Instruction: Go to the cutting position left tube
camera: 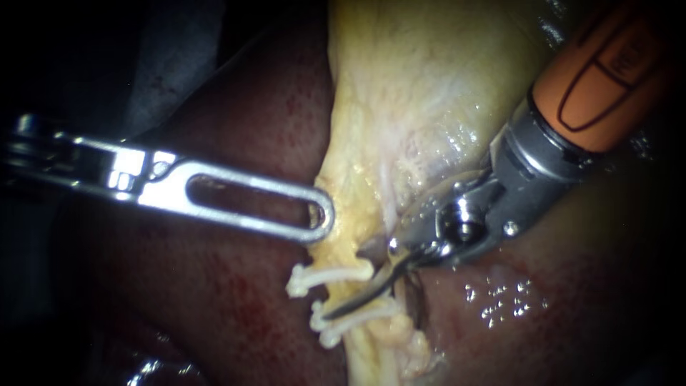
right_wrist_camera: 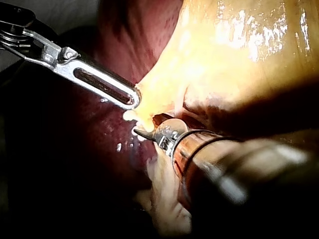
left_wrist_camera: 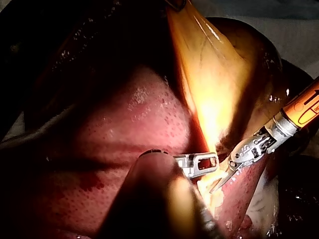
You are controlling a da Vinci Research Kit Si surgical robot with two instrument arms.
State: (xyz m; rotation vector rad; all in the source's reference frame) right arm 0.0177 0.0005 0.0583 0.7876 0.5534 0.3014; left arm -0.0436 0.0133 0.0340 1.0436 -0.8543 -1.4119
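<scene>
A pale yellow tube (camera: 371, 342) runs down from the gallbladder (camera: 414, 93) and carries three white clips, an upper clip (camera: 314, 277) and two lower clips close together. My right instrument (camera: 356, 286), with an orange sleeve and curved blades, comes in from the upper right. Its long dark blade lies across the tube between the upper clip and the lower clips, and a second blade shows apart from it near the pivot. My left instrument (camera: 323, 214), with slotted jaws, is shut on the gallbladder's edge just above the upper clip. Both instruments also show in the left wrist view, the left instrument (left_wrist_camera: 212, 162) and the right instrument (left_wrist_camera: 219, 183).
Dark red liver (camera: 236, 300) lies on both sides of the tube and under my left instrument's shaft. Wet glints show on the liver (camera: 500, 300) below the right instrument. In the right wrist view the left instrument (right_wrist_camera: 133, 98) sits close ahead of the blades (right_wrist_camera: 142, 130).
</scene>
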